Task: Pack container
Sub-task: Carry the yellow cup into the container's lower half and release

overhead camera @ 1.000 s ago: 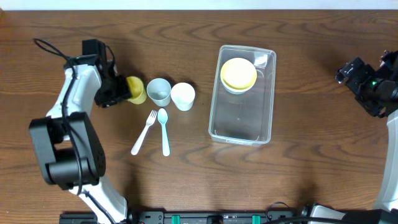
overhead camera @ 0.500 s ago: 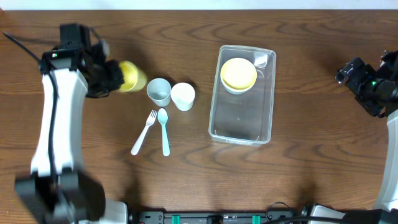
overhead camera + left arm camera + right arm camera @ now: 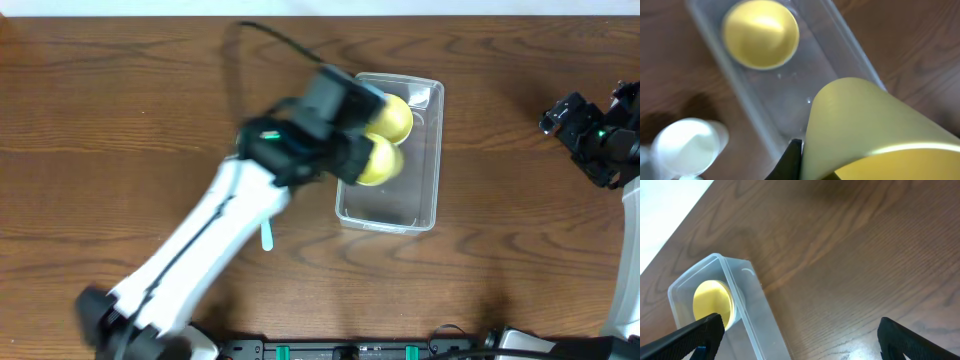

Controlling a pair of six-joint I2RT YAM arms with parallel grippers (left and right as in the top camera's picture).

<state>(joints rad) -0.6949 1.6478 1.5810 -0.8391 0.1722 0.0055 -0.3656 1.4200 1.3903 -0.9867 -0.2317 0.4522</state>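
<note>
The clear plastic container (image 3: 416, 196) stands right of the table's centre. A yellow bowl (image 3: 396, 117) sits in its far end, on a white bowl. My left gripper (image 3: 349, 150) is shut on a yellow cup (image 3: 379, 160) and holds it over the middle of the container. In the left wrist view the cup (image 3: 865, 125) fills the lower right, beside one dark finger (image 3: 792, 161), above the container (image 3: 859, 54) and yellow bowl (image 3: 761, 32). My right gripper (image 3: 590, 135) is open and empty at the far right; its view shows the container (image 3: 757, 317) and bowl (image 3: 712, 305).
A white cup (image 3: 686, 150) stands on the table left of the container. A teal spoon's handle (image 3: 267, 238) shows below the left arm, which hides the other cup and the fork. The wood table (image 3: 520, 250) has bare room between container and right arm.
My left arm has swung fast from the table's left side to the container, carrying the yellow cup with it. The right arm has not moved.
</note>
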